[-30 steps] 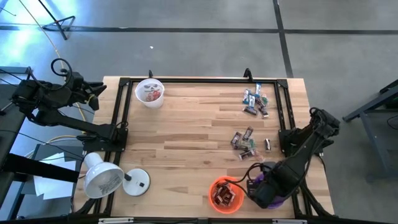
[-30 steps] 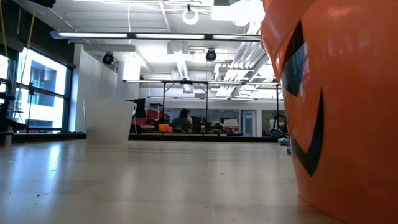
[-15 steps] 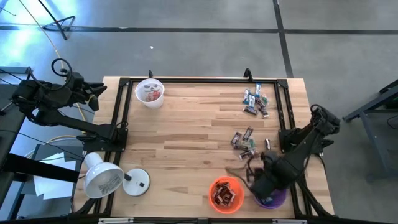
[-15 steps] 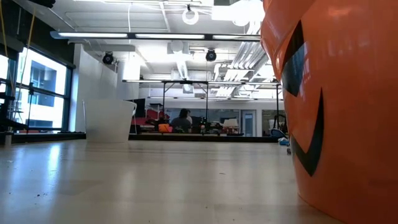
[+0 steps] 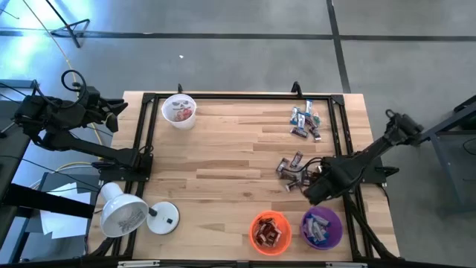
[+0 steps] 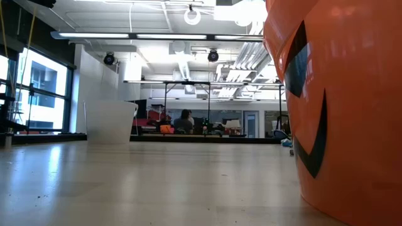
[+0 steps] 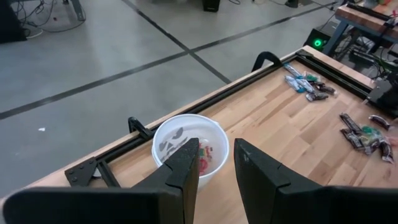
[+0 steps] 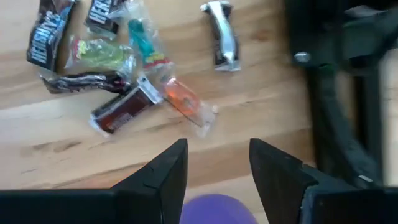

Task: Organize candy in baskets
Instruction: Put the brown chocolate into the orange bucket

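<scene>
Three baskets: white basket (image 5: 178, 110) sitting near the worktop's far left corner, orange basket (image 5: 269, 232) and purple basket (image 5: 321, 228) at the near edge. Two candy clusters (image 5: 306, 121) (image 5: 292, 170) lying toward the right edge. Right gripper (image 5: 311, 192) hovering beside the nearer cluster, fingers spread, empty. Left gripper (image 7: 216, 167) parked off the left edge, parted.

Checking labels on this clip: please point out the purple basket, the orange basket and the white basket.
purple basket (image 5: 332, 235): high view, on its rim.
orange basket (image 5: 255, 221): high view, on its rim.
white basket (image 7: 163, 139): left wrist view, on its inner wall.

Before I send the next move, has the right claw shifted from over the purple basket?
Yes. The right claw has pulled off the purple basket toward the table's far side, now beside the middle candy pile.
</scene>
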Controlling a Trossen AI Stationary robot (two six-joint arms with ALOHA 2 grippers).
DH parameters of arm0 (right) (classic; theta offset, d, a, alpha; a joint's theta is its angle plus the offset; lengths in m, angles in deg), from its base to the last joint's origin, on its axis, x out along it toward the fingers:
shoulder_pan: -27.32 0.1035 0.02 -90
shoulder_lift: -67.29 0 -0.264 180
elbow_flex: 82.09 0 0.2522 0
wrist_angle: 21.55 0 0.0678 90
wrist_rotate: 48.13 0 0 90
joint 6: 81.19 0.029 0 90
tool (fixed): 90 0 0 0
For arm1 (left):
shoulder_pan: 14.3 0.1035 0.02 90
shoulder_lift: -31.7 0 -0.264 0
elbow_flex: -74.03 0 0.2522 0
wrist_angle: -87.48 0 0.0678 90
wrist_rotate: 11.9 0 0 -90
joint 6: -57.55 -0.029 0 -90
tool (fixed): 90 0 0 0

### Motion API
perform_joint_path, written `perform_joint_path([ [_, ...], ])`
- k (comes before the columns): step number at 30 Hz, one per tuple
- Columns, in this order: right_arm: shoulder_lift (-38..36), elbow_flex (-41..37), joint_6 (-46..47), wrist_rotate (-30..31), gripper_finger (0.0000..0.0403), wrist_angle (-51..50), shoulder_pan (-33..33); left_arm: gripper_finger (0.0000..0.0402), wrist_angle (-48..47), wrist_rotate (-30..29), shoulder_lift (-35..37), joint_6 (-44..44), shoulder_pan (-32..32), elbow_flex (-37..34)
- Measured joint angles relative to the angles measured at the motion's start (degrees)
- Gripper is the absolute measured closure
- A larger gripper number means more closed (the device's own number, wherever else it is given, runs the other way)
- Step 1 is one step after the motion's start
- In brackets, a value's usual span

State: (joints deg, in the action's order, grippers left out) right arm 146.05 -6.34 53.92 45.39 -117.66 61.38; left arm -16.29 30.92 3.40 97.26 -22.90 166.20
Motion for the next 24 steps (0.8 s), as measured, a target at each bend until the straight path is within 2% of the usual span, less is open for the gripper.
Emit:
perform_joint_path([
  [4, -7.3, -10.8, -0.2, 1.1, 0.0238, 9.1, -2.1, 0.0313, 0.0, 0.1, 0.0, 0.7, 0.0, 0.0],
  [12, -16.0, -26.7, -2.0, -0.3, 0.0238, 16.7, -7.0, 0.0313, 0.0, 0.0, 0.0, 2.9, 0.0, 0.0],
  [24, -17.1, -35.4, -1.6, -0.6, 0.0238, 26.8, -12.8, 0.0313, 0.1, -6.2, 0.0, 6.2, 0.0, 0.0],
])
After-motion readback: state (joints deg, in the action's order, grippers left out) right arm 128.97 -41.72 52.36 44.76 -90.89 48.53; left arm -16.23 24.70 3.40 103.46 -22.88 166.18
